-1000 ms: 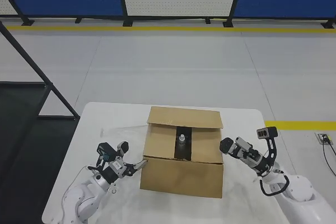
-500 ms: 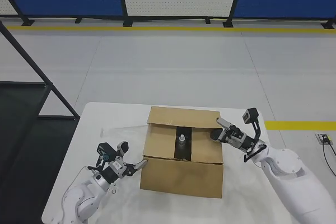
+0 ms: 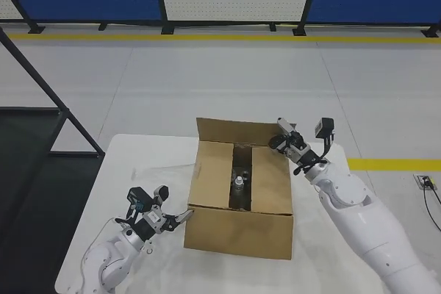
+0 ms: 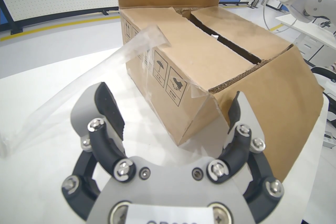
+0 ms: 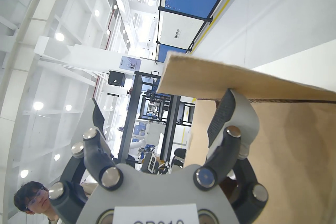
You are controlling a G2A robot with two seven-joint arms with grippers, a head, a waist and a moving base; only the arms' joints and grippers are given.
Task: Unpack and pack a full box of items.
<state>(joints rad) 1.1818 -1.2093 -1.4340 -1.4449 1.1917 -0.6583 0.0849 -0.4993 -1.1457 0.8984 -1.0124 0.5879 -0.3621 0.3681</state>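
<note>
A brown cardboard box [image 3: 239,198] sits on a white table [image 3: 147,158] between two robot arms. The left gripper [image 4: 170,90] is low over the table with its fingers spread wide and nothing held between them. The box's near corner lies directly ahead of it, just beyond the fingertips. The front flap [image 3: 239,235] hangs down outside the box to one side of this gripper, close to one fingertip (whether they touch cannot be told). A strip of clear tape [image 4: 78,78] trails from the box's upper edge down onto the table on the gripper's other side. The right gripper [image 5: 162,97] is raised at the box's far corner, and it too is spread open and holds nothing. The tip of one of its fingers [image 5: 225,109] meets the face of the back flap [image 3: 235,131], while its other finger stands well apart in open air. The back flap stands upright, straight ahead of the right gripper, with its free edge just past the touching fingertip. Below and ahead of the right gripper, two inner flaps [image 3: 270,180] lie folded flat across the top of the box with a narrow dark gap between them. Through that gap a small bottle [image 3: 238,181] with a pale cap stands upright inside the box.
</note>
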